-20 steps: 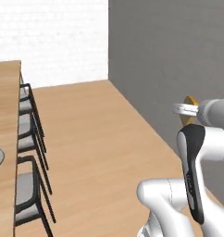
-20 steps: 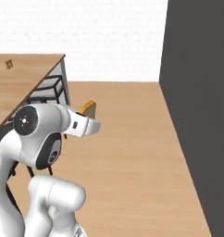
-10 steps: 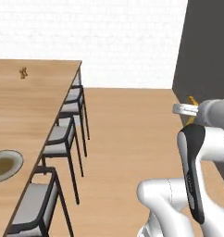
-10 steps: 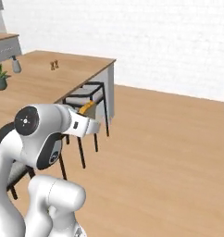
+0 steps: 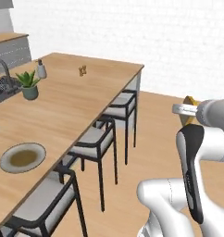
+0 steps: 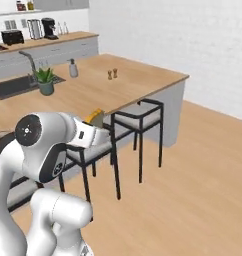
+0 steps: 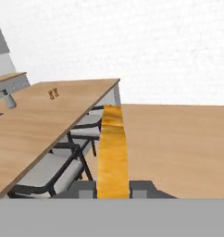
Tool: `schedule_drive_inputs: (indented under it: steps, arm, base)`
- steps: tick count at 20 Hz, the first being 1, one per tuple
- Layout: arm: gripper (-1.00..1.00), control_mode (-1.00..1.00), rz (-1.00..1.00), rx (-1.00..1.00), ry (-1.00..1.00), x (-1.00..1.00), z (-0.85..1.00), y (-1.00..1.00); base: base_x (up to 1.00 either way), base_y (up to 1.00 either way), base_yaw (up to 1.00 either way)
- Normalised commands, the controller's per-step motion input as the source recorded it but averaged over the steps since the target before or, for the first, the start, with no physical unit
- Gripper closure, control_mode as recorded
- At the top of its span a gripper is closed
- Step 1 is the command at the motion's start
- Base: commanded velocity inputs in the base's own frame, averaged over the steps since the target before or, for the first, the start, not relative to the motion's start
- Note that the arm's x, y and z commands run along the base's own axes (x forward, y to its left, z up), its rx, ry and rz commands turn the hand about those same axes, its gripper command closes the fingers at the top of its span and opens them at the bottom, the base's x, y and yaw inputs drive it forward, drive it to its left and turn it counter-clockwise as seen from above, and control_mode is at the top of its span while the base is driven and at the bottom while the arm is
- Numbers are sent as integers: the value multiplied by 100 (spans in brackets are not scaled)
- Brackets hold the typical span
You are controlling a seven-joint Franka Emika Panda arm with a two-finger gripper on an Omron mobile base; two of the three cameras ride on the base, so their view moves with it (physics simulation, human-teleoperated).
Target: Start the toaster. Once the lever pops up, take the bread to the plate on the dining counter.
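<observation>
My gripper (image 7: pixel 113 187) is shut on the bread (image 7: pixel 112 149), a golden-crusted slice seen edge-on between the two dark fingertips (image 7: pixel 84 188). From the base, the bread (image 5: pixel 191 102) pokes out of the gripper (image 5: pixel 186 109) at the right, above the floor and beyond the stools, apart from the dining counter (image 5: pixel 81 99). The grey plate (image 5: pixel 22 157) lies on that counter near its front left edge. In the right base view the gripper (image 6: pixel 94 121) holds the bread (image 6: pixel 97 116) beside the dining counter (image 6: pixel 128 82). The black toaster (image 6: pixel 12 36) stands on the far back worktop.
Black-framed stools (image 5: pixel 102 139) line the counter's near side. A potted plant (image 5: pixel 28 84), a soap bottle (image 5: pixel 40 69) and two small shakers (image 5: pixel 83 70) stand on the counter beside a sink with a tap (image 6: pixel 28 62). Open wood floor (image 6: pixel 203 165) lies to the right.
The whole picture has shifted: the base has moved and the dining counter with its stools now lies close. The gripper stays shut on the bread, held the same way.
</observation>
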Motion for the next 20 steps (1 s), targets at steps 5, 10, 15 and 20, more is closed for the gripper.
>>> schedule_drive_inputs:
  steps: [5, 10, 15, 20]
  arm:
    - [100, 100, 0, 0, 0, 0, 0, 0]
    - [100, 100, 0, 0, 0, 0, 0, 0]
    - [100, 100, 0, 0, 0, 0, 0, 0]
    - [100, 100, 0, 0, 0, 0, 0, 0]
  base:
    - [39, -22, 76]
    - [25, -1, 87]
    - [26, 0, 88]
    - [59, -27, 70]
